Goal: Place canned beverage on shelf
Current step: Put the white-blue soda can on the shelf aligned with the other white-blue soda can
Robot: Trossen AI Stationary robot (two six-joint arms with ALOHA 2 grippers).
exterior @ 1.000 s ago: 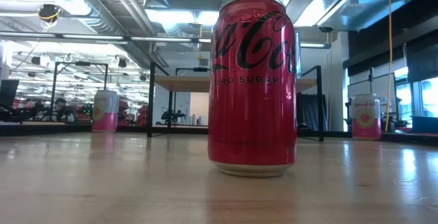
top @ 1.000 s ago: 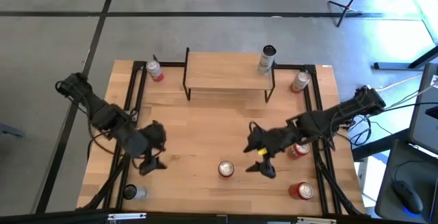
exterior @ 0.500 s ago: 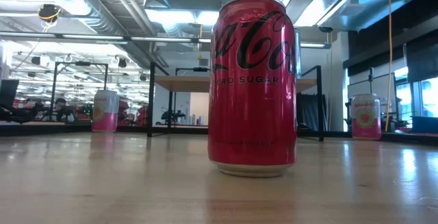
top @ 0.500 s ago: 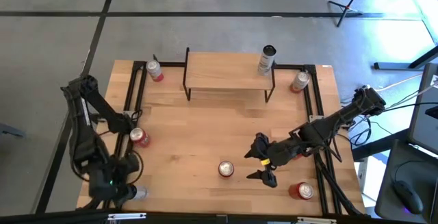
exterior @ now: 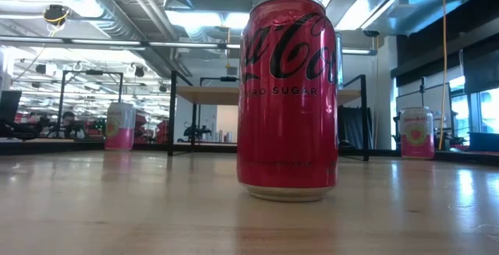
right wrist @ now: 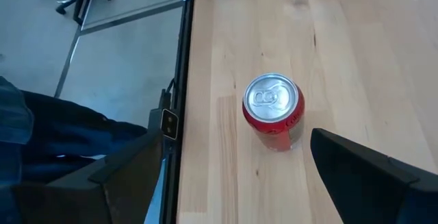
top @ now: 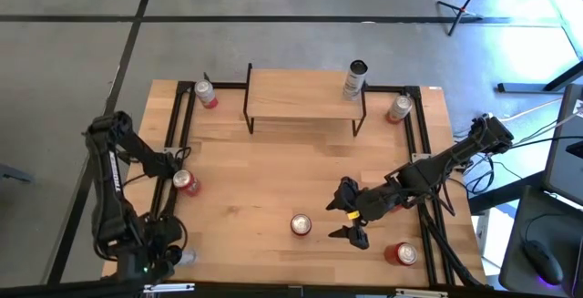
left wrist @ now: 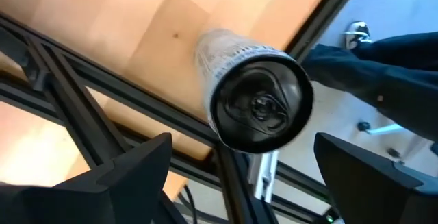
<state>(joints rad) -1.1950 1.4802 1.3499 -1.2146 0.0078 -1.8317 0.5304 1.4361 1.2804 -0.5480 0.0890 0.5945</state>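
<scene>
The shelf (top: 305, 94), a low riser with a light wooden top on black legs, stands at the table's far middle; a can (top: 354, 79) stands on its right end. A red cola can (top: 301, 225) stands upright near the table's near middle, and fills the low view (exterior: 288, 99). My right gripper (top: 341, 216) is open just to its right, and the can shows ahead of its fingers in the right wrist view (right wrist: 274, 111). My left gripper (top: 162, 254) is open at the near left corner, above a silver can with a dark top (left wrist: 259, 104).
Other cans stand at the far left (top: 206, 94), far right (top: 399, 108), left side (top: 186, 182) and near right (top: 401, 254). Black frame rails (top: 178, 143) run along both table sides. A person's dark trouser leg (right wrist: 41, 135) shows beyond the table's edge.
My left gripper has swung from the table's left middle toward the near left corner and now hangs over the silver can. My right gripper has gone a little toward the near edge, beside the red can. No can has moved.
</scene>
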